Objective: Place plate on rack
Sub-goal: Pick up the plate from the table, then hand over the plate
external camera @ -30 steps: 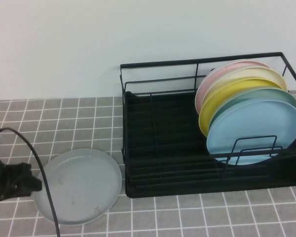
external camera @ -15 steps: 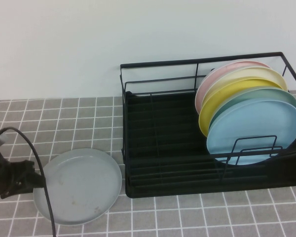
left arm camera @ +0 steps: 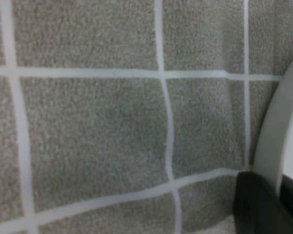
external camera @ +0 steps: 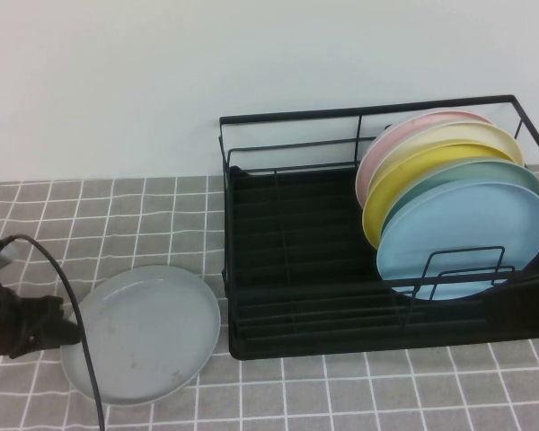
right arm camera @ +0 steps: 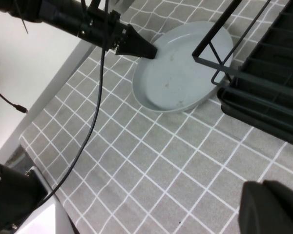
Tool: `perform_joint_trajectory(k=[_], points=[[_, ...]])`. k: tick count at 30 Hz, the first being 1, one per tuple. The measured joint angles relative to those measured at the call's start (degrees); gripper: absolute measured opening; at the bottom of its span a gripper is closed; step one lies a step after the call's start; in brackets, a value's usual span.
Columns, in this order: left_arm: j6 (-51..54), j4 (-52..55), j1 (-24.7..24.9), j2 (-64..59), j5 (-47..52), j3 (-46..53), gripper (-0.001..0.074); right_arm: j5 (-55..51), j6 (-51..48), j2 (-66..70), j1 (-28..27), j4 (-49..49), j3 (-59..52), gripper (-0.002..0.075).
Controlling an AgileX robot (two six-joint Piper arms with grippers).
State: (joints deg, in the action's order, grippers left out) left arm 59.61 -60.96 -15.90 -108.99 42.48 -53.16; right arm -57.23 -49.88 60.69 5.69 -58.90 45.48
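Observation:
The pale grey plate [external camera: 144,337] lies on the grey checked cloth, just left of the black wire rack [external camera: 296,269]. My left gripper [external camera: 72,334] is at the plate's left rim, low to the cloth, with the rim between its dark fingers. The right wrist view shows its tip on the plate's edge [right arm camera: 149,50], with the plate [right arm camera: 185,68] beside the rack's corner [right arm camera: 263,73]. In the left wrist view the rim [left arm camera: 273,131] runs between the fingers [left arm camera: 256,204]. My right gripper [right arm camera: 273,207] hovers above the cloth in front of the rack, fingers together and empty; it is out of the high view.
Several coloured plates stand upright in the rack's right half: pink, cream, yellow [external camera: 404,180], pale green, and light blue [external camera: 463,233] at the front. The rack's left half shows bare slots. A black cable [external camera: 72,314] loops from the left arm over the plate's left edge.
My left gripper has shifted slightly right onto the plate's left rim, and the plate has moved a little toward the back.

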Motion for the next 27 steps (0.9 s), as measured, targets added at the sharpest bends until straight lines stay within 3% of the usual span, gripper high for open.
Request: perform_joint_trajectory(k=[12, 27], points=[[-6.1, 4.6, -0.1, 10.6, -0.6, 0.0, 0.0007, -0.4, 0.0, 0.0, 0.0, 0.0, 0.0, -0.0001], [-13.3, 8.7, 0.0, 41.2, 3.0, 0.2, 0.0001, -2.8, 0.0, 0.0, 0.0, -0.6, 0.0, -0.0001]])
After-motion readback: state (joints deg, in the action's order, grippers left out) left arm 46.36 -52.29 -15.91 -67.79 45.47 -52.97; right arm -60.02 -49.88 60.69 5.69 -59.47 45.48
